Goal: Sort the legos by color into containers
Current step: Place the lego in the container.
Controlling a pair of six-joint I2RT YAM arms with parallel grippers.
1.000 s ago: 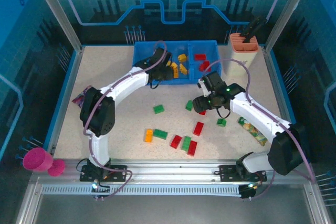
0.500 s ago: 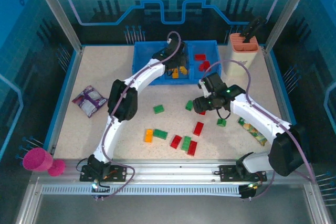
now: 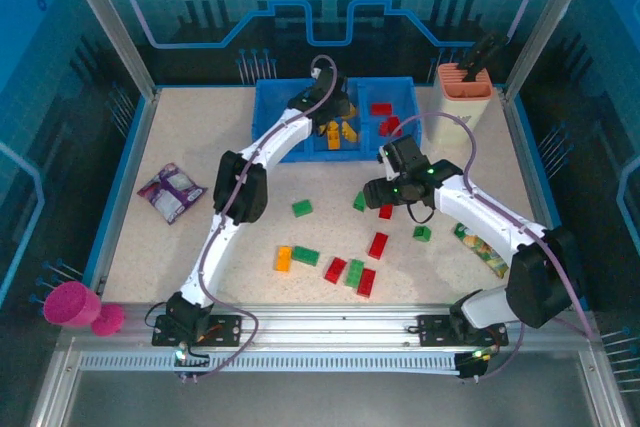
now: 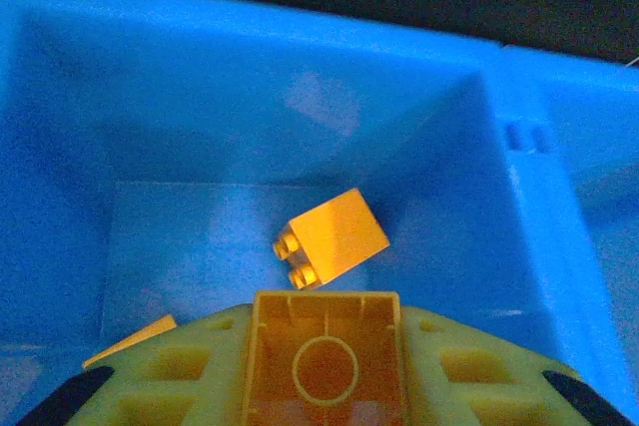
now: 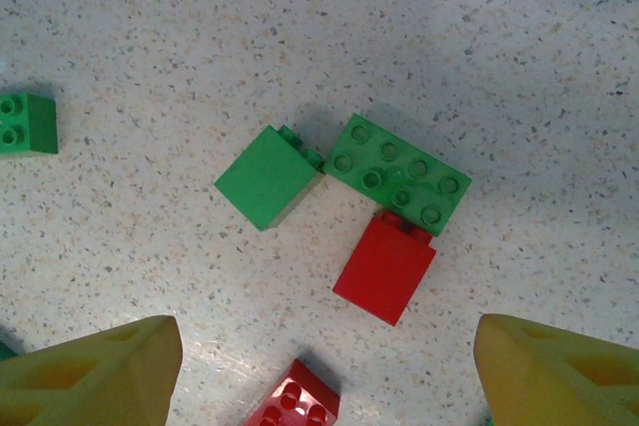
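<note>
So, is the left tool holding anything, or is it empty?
Holding. The left tool is shut on an orange-yellow brick, hollow underside facing its camera, above the blue compartment.

Bright even light, soft shadows, blurred foreground

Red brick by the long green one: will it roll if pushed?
Probably not: the red brick is boxy and flat-sided, so it should slide. It looks like stiff, hard plastic. It seems to touch the long green brick, so that might shift too.
</note>
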